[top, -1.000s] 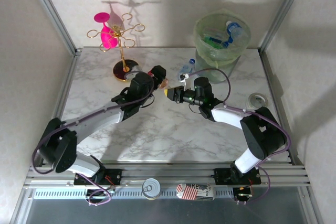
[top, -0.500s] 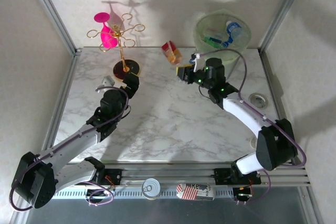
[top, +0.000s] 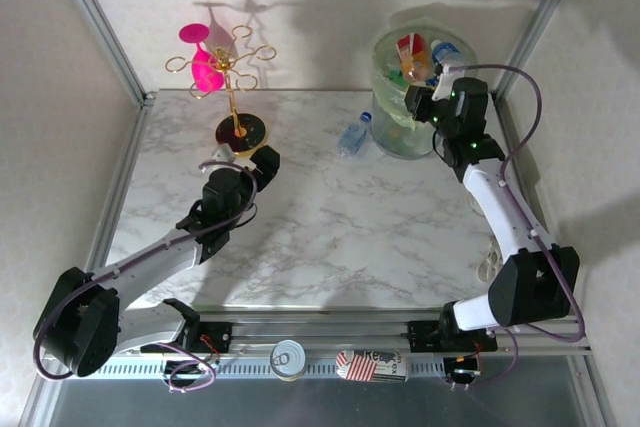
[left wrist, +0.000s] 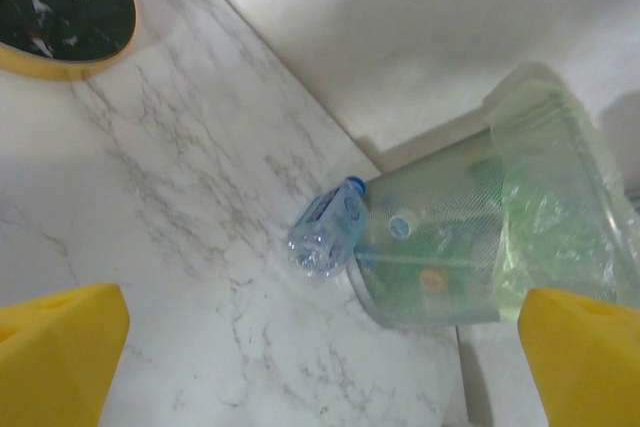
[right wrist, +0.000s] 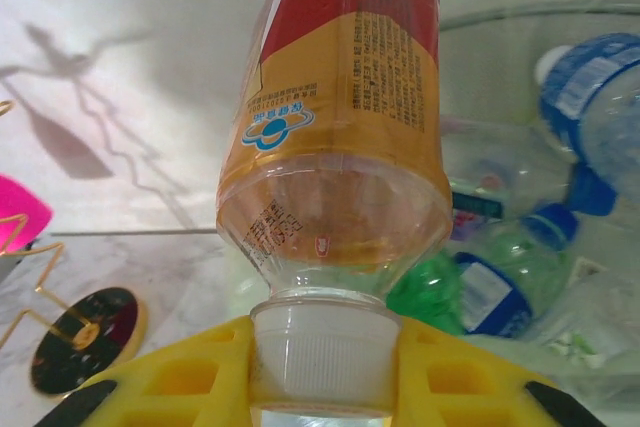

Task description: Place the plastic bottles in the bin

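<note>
Though veined, white tabletop [top: 330,232] under bin [top: 396,129]

A white marble-patterned table [top: 330,237] is being used as the supporting surface. Toward its far left, the round dark base of a gold stand [top: 241,132] is being carried. At the far right the bin [top: 395,132] is being borne upright, and a clear blue-capped bottle [top: 352,137] is being left lying on its side just beside the bin's foot.
</note>
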Tool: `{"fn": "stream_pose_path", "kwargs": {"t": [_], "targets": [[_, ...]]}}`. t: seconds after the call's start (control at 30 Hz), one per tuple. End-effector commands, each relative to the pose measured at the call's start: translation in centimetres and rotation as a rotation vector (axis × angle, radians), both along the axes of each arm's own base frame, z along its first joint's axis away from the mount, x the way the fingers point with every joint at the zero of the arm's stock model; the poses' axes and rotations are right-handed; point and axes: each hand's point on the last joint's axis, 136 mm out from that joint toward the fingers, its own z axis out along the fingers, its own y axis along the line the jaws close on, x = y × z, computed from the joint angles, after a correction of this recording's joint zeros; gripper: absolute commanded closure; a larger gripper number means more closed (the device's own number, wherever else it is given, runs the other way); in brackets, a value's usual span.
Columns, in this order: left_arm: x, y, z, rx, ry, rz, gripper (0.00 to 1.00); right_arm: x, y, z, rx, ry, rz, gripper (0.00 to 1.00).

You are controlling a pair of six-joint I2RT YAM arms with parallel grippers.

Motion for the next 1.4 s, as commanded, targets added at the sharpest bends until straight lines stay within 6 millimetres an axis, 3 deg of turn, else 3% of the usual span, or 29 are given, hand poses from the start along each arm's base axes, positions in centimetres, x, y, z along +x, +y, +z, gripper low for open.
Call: {"fn": "stream_pose_path", "kwargs": {"t": [0.0, 0.1, 0.23, 0.43, 0.5, 0.57, 0.73, 0.9, 1.0, 1.13, 1.37], "targets": [[0.4, -1.3, 1.4, -0.019, -0.030, -0.071, 0.00, 1.4, -0.9, 0.5, 0.007, 0.012, -0.014, 0.69], [0.4, -1.9, 1.2, -0.022, -0.017, -0.097, 0.00, 2.5, -0.8, 0.5, 0.020, 0.026, 0.003, 0.66], [0.4, -2.1, 1.1, -0.029, -0.013, -0.107, 0.00, 3.8, -0.7, 0.4, 0.015, 0.044, 0.011, 0.54], [0.5, -2.4, 1.4, -0.034, -0.015, -0.119, 0.00, 4.2, -1.0, 2.4, 0.009, 0.007, -0.004, 0.35], [0.7, -2.6, 1.6, -0.030, -0.019, -0.126, 0.00, 3.8, -1.2, 3.5, 0.004, -0.019, -0.015, 0.28], [0.9, -2.9, 1.5, -0.017, -0.016, -0.136, 0.00, 3.0, -1.6, 4.5, -0.001, -0.046, -0.033, 0.03], [2.3, -4.4, 1.4, 0.046, -0.011, -0.193, 0.00, -0.2, -2.3, 6.5, 0.014, -0.126, -0.050, 0.01], [4.8, -7.6, 0.8, 0.121, 0.005, -0.294, 0.00, -3.6, -2.2, 7.2, 0.062, -0.168, -0.026, 0.01], [6.6, -10.1, 0.0, 0.172, 0.019, -0.364, 0.00, -5.5, -1.4, 6.3, 0.105, -0.161, 0.027, 0.01], [8.6, -13.1, -2.9, 0.279, 0.082, -0.437, 0.00, -7.5, -0.5, 4.0, 0.172, -0.119, 0.085, 0.01], [11.9, -17.0, -9.7, 0.482, 0.206, -0.514, 0.01, -10.8, 0.6, -1.6, 0.282, -0.048, 0.156, 0.01]]}}
